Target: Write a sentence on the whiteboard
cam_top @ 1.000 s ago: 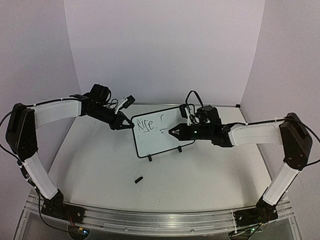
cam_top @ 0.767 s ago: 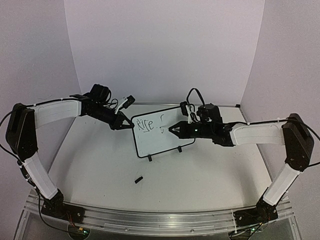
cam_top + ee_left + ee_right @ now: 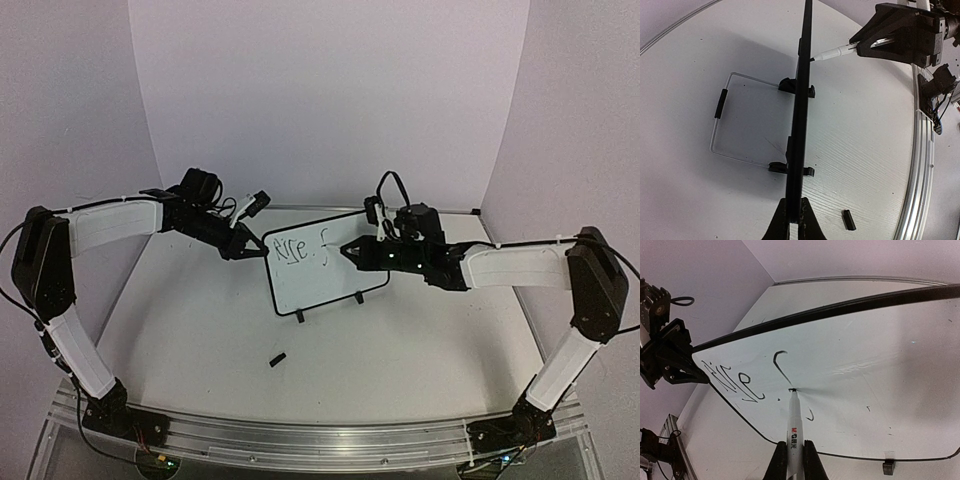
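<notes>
A: Where did the small white board with the thin black frame [image 3: 322, 272] stand?

B: Upright on its two black feet, about the middle of the pale worktop [image 3: 420, 340], between the two arms. The left fingers [image 3: 776, 227] were clenched on its left end, steadying it.

A: And the pen?

B: The right fingers [image 3: 811, 465] were clamped round a slim white marker pen with a black tip [image 3: 792, 420]. The tip touched the board's face at the foot of a hooked stroke.

A: How far along was the writing?

B: Early, by the look of it. The thin black handwritten sentence [image 3: 725, 380] ran to one word at the upper left, with the hooked stroke just to its right. Most of the face was bare.

A: What would the stroke have needed to go well?

B: Light, even pressure, most likely. The board rested only on small feet, so a hard push could have rocked or slid it, and the left grip had to take that push. The tip was best drawn across the face, not driven into it, and lifted clear between letters. The line needed to run level with the first word, leaving room beneath for a second.

A: Anything in the way?

B: Only a small black cap [image 3: 277, 358] lying on the worktop, in front of the board and well apart from it.
</notes>
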Robot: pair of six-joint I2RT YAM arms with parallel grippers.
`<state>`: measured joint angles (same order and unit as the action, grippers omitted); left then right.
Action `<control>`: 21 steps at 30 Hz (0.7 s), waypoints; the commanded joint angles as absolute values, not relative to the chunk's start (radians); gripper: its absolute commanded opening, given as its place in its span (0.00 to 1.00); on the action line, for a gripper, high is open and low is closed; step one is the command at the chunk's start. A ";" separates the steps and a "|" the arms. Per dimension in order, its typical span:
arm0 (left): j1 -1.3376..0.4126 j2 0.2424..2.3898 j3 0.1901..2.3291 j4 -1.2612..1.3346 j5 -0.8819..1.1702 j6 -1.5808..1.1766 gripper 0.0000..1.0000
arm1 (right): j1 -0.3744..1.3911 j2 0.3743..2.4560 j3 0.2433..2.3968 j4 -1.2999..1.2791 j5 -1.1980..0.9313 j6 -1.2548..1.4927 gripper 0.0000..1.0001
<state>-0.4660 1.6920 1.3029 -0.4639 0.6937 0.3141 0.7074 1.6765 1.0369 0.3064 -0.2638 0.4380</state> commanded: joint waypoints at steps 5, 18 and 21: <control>-0.486 1.740 1.301 -0.566 0.637 0.347 0.00 | 0.702 1.624 1.029 0.331 -0.185 0.426 0.00; -0.486 1.739 1.301 -0.568 0.635 0.347 0.00 | 0.702 1.564 1.010 0.332 -0.286 0.430 0.00; -0.487 1.737 1.301 -0.568 0.635 0.347 0.00 | 0.701 1.562 1.005 0.329 -0.250 0.438 0.00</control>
<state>-0.4664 1.6920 1.3029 -0.4648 0.6937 0.3149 0.7052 1.5943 1.0134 0.3065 -0.2671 0.4310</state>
